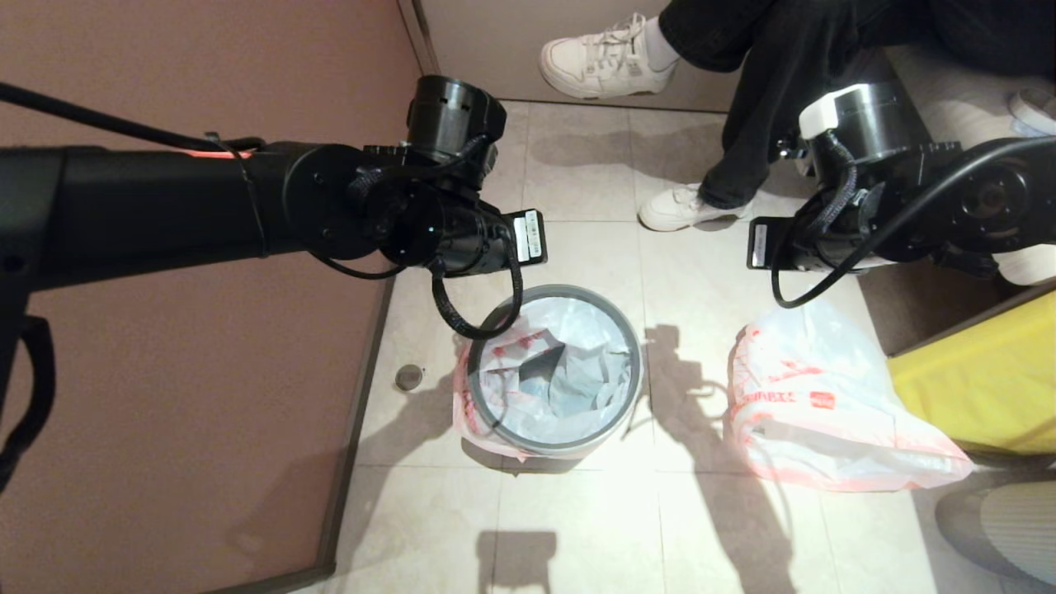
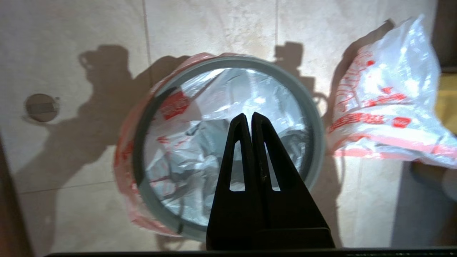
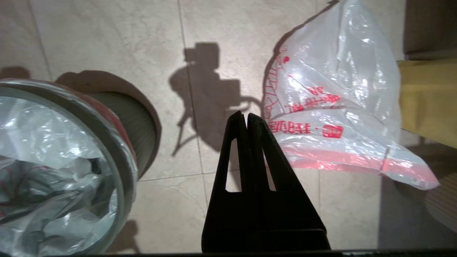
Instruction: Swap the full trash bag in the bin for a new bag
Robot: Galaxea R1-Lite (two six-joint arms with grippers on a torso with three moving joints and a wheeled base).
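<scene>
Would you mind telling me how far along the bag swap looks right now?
Seemingly finished: the new bag lines the bin under its grey ring, and the full trash bag lies on the floor beside it. Nothing is in hand; the left gripper and right gripper are shut and empty above them.

the bin (image 1: 558,445) stands on the tiled floor (image 1: 577,528) with the new bag (image 1: 569,363) lining it, hem folded out over the rim. right of the bin, apart from it, the full trash bag (image 1: 825,412) lies on the floor. left of the bin sits a floor drain (image 1: 408,377). beyond the bin stand a person's shoes (image 1: 685,208)
</scene>
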